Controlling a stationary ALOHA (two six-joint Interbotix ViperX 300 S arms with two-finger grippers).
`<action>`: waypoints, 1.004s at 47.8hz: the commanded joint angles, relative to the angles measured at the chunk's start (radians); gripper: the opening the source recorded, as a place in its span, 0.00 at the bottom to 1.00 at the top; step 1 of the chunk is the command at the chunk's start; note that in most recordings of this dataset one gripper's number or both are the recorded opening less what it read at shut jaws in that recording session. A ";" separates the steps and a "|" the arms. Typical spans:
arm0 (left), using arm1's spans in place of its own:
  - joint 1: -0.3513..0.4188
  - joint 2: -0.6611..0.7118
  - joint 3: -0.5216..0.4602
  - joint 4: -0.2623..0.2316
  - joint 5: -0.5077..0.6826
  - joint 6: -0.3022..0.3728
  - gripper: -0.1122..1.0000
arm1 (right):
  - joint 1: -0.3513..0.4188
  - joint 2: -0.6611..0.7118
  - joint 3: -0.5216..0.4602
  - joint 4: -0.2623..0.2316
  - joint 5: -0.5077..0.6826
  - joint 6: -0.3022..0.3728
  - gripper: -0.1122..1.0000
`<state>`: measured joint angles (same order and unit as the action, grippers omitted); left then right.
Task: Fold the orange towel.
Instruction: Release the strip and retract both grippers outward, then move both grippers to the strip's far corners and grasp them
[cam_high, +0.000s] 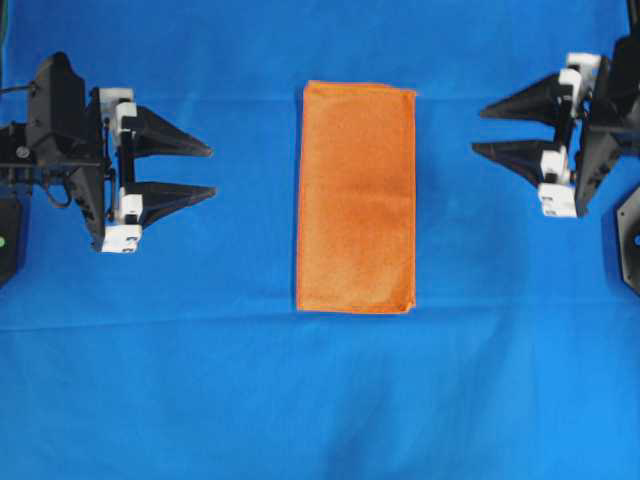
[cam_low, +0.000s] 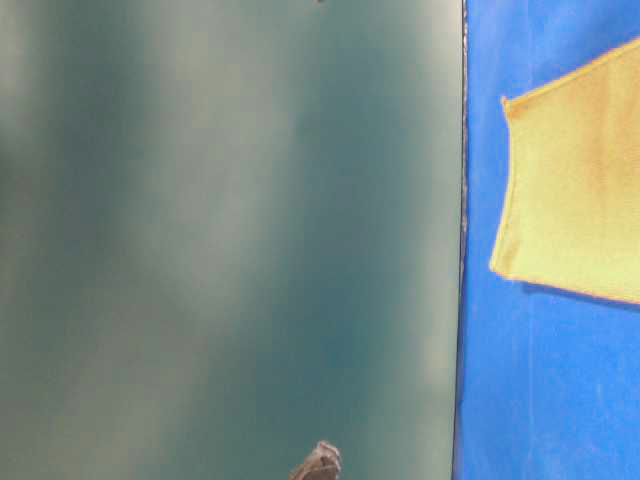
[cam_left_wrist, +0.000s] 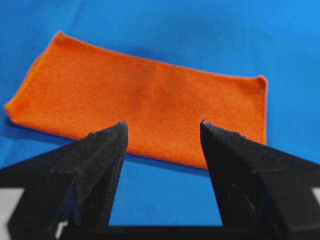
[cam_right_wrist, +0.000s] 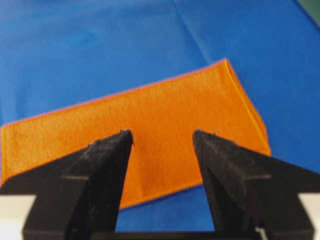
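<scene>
The orange towel (cam_high: 356, 197) lies flat on the blue table cloth (cam_high: 300, 400) as a tall narrow rectangle, doubled over, in the middle of the overhead view. My left gripper (cam_high: 212, 170) hovers well to its left, open and empty, jaws pointing at the towel. My right gripper (cam_high: 478, 131) stands off to the towel's right, open and empty too. In the left wrist view the towel (cam_left_wrist: 145, 115) stretches beyond the left gripper (cam_left_wrist: 164, 127). The right wrist view shows the towel (cam_right_wrist: 150, 120) behind the right gripper (cam_right_wrist: 163, 134). A corner of the towel (cam_low: 580, 190) shows in the table-level view.
The blue cloth covers the whole table in the overhead view. A blurred grey-green surface (cam_low: 230, 240) fills the left of the table-level view, beside the cloth's edge (cam_low: 464, 240). Black arm bases sit at the far left (cam_high: 10, 240) and far right (cam_high: 628, 240).
</scene>
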<state>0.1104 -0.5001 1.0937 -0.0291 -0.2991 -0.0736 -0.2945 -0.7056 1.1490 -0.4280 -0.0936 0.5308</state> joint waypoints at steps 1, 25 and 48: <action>0.008 -0.008 -0.008 0.003 -0.011 0.002 0.57 | 0.002 0.003 -0.003 0.008 -0.017 0.002 0.62; 0.011 0.020 -0.026 0.003 -0.031 0.003 0.58 | -0.005 0.006 -0.015 0.008 -0.025 -0.002 0.62; 0.204 0.360 -0.290 0.003 -0.046 0.012 0.84 | -0.222 0.295 -0.146 -0.023 -0.055 -0.017 0.65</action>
<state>0.2853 -0.1841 0.8667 -0.0276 -0.3359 -0.0644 -0.4939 -0.4648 1.0462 -0.4372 -0.1319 0.5154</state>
